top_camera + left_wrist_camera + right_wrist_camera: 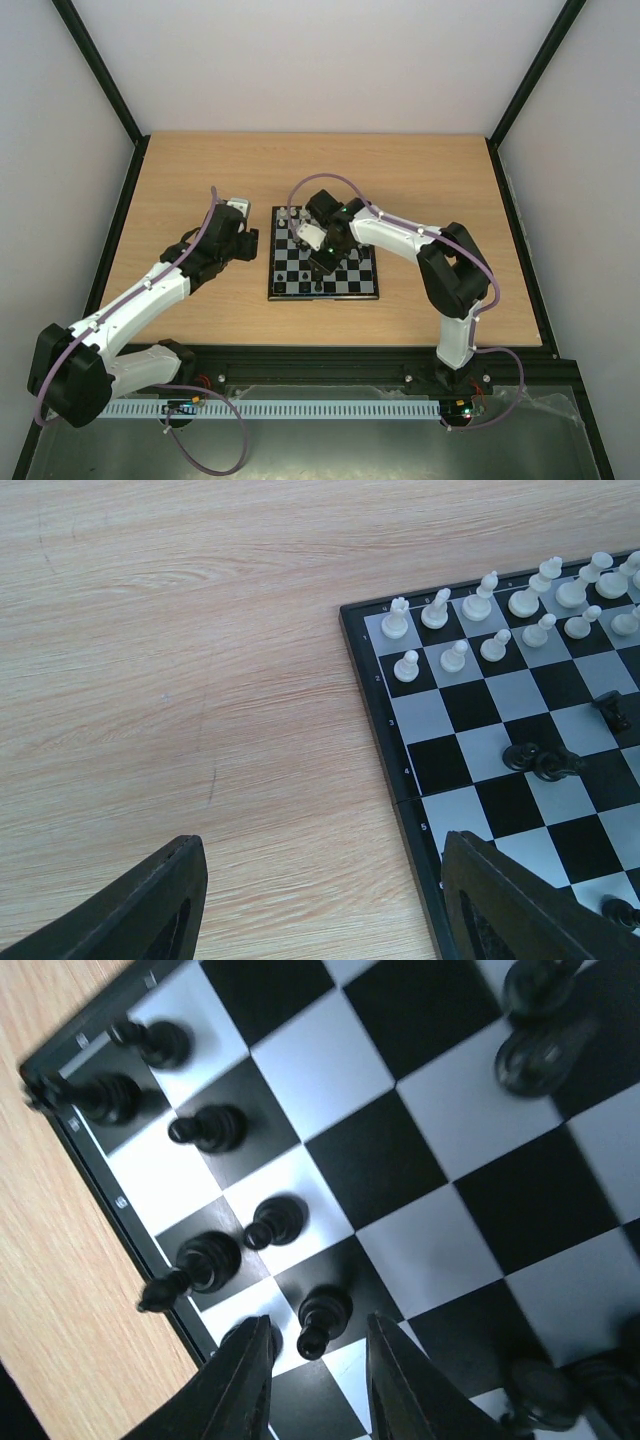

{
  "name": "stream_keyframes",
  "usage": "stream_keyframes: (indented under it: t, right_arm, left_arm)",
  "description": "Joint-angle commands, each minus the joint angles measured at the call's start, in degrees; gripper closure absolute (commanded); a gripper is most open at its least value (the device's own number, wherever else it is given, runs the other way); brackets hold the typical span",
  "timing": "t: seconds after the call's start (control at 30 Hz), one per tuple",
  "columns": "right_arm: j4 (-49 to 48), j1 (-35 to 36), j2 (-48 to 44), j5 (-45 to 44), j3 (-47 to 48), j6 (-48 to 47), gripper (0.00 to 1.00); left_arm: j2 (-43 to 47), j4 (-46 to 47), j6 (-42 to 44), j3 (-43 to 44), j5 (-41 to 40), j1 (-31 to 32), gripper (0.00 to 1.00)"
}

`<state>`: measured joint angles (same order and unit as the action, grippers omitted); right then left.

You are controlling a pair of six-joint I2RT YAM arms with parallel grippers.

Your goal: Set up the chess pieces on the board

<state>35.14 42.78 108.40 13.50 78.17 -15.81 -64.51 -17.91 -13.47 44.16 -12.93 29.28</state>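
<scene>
Your left gripper [325, 865]: jaws apart, empty, well above table [180, 680] left of board [425, 712]. Chess pieces look tiny, light, hard and tippy, so pinch low on stem. White pieces [480, 605] fill far rows; toppled black pieces [540, 760] lie mid-board. Your right gripper [318, 1332]: pitched down over near-left squares, fingers slightly apart astride black pawn [322, 1315], not clamped.

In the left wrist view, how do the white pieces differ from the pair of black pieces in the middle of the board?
Colour: the white pieces are pale, the black pair dark. Pose: the white pieces stand upright; the black pair seems to lie tipped over. Order: the white pieces form two rows along an edge of the board; the black pair lies together mid-board. Both are on it.
</scene>
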Motion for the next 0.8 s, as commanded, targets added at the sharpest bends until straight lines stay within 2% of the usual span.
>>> stream_keyframes:
  t: [0.0, 0.4, 0.77]
  right_arm:
    - [5.0, 0.2, 0.0, 0.5, 5.5, 1.1, 0.73]
    - [4.1, 0.0, 9.9, -6.2, 15.4, 4.6, 0.73]
    - [3.7, -0.3, 14.2, -9.5, 19.5, 6.2, 0.74]
  left_arm:
    - [-0.2, -0.5, 0.0, -0.2, 0.1, -0.3, 0.32]
    - [0.8, -0.8, -0.7, -0.1, -1.3, -0.3, 0.32]
    - [0.9, -0.8, -0.8, -0.2, -0.8, -0.3, 0.32]
